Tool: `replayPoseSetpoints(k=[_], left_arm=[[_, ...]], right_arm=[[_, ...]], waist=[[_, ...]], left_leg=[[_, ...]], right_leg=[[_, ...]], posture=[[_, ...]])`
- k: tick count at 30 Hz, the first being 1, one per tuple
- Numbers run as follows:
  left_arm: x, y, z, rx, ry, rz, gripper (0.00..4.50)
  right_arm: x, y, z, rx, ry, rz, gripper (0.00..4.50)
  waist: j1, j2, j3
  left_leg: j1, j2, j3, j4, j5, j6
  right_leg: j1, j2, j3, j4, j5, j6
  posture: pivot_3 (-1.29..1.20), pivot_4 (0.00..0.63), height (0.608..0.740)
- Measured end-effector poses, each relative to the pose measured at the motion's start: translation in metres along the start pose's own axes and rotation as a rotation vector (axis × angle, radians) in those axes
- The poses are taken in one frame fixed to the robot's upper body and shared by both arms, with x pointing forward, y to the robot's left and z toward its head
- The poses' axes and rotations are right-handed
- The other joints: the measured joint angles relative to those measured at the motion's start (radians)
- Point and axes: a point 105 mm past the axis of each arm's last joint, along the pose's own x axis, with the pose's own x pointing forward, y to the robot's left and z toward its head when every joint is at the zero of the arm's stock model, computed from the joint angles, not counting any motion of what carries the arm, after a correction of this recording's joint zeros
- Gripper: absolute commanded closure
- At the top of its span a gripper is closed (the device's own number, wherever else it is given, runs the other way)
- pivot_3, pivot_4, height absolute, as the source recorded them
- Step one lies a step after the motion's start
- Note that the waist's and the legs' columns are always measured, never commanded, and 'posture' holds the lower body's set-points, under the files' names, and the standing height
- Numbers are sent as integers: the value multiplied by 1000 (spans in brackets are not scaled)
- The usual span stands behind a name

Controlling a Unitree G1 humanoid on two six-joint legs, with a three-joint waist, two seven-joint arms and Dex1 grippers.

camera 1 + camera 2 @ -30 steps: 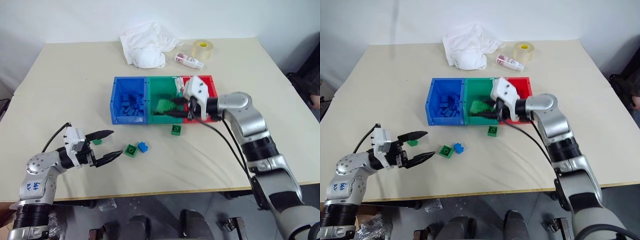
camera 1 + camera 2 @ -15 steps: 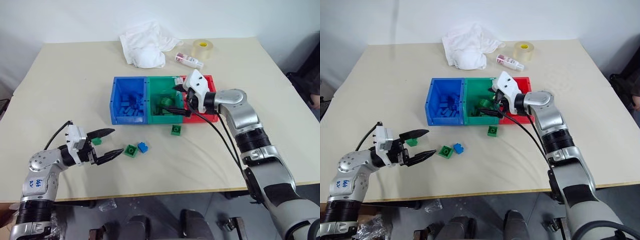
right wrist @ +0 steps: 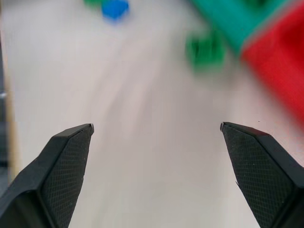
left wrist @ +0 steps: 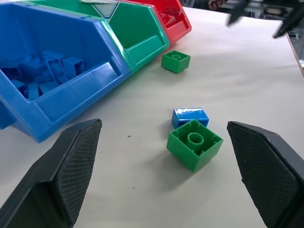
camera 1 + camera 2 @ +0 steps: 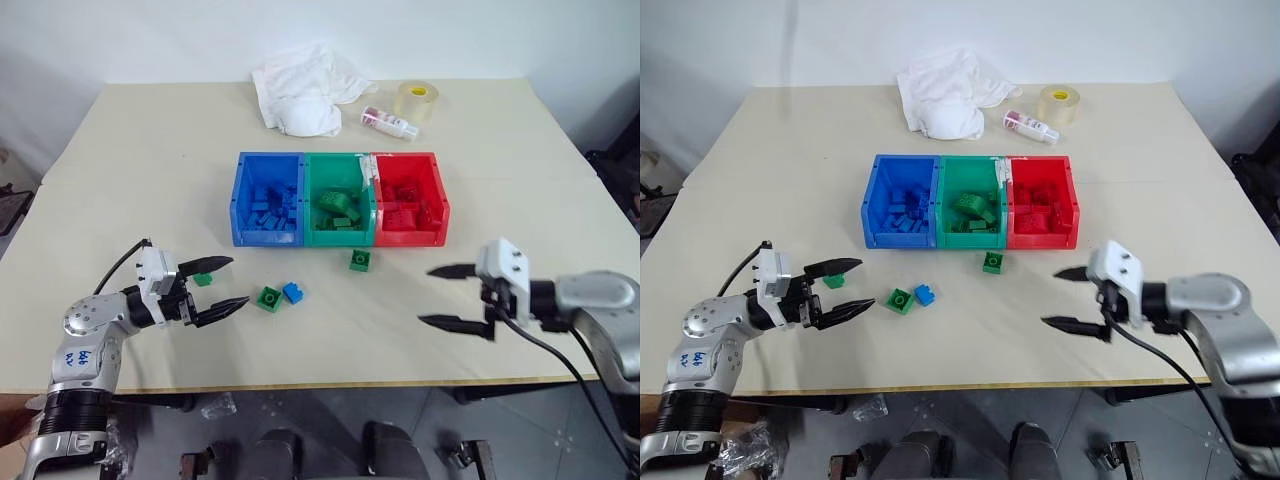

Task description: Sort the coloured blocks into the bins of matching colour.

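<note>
Three joined bins stand mid-table: blue (image 5: 237,205), green (image 5: 341,238) and red (image 5: 411,238), each holding several blocks of its own colour. Loose on the table lie a green block (image 5: 361,260) just in front of the green bin, and a green block (image 5: 267,298) touching a blue block (image 5: 292,292). A small green block (image 5: 202,279) lies by the far finger of my left gripper (image 5: 240,281), which is open, empty and aimed at the pair (image 4: 194,144). My right gripper (image 5: 425,295) hovers open and empty in front of the red bin.
A white cloth (image 5: 305,88), a small white bottle (image 5: 390,122) and a yellowish tape roll (image 5: 416,100) lie at the table's far side. The table's front edge (image 5: 330,383) runs just below both grippers.
My right gripper was shut on a green block over the green bin. It opened, the block stayed in the bin, and the arm swung back right toward the front edge. The left gripper held still.
</note>
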Motion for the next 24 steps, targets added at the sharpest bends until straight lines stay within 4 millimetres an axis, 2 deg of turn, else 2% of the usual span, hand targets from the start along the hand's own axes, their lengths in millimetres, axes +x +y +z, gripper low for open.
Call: replayPoseSetpoints(k=[4, 8, 14, 21, 24], left_arm=[[1, 1, 0, -4, 2, -19, 0], [4, 5, 4, 16, 0, -31, 0], [4, 3, 5, 20, 1, -41, 0], [-1, -9, 3, 21, 12, -40, 0], [-4, -12, 3, 18, 15, -26, 0]], right_arm=[[-13, 1, -7, 43, 14, -65, 25], [-2, -5, 4, 45, -30, -109, 25], [52, -2, 13, 102, -129, -84, 25], [108, -17, 12, 167, -170, -139, 25], [123, -24, 17, 149, -187, -156, 25]], waist=[[-4, 0, 0], [-6, 0, 0], [-6, 0, 0], [-9, 0, 0], [-11, 0, 0]], left_leg=[[1, 1, 1, 0, 0, 0], [1, 1, 1, 0, 0, 0], [1, 0, 0, 0, 0, 0], [0, 0, -1, 0, 0, 0], [1, 0, -1, 0, 0, 0]], right_leg=[[0, 0, 0, 0, 0, 0], [0, 0, 1, 0, 0, 0], [-1, 0, 1, 1, 0, 0], [-2, 0, 0, 2, 0, 0], [-2, 0, 0, 2, 0, 0]], posture=[[0, 150, 740], [0, 150, 740], [0, 150, 740], [0, 150, 740], [0, 150, 740]])
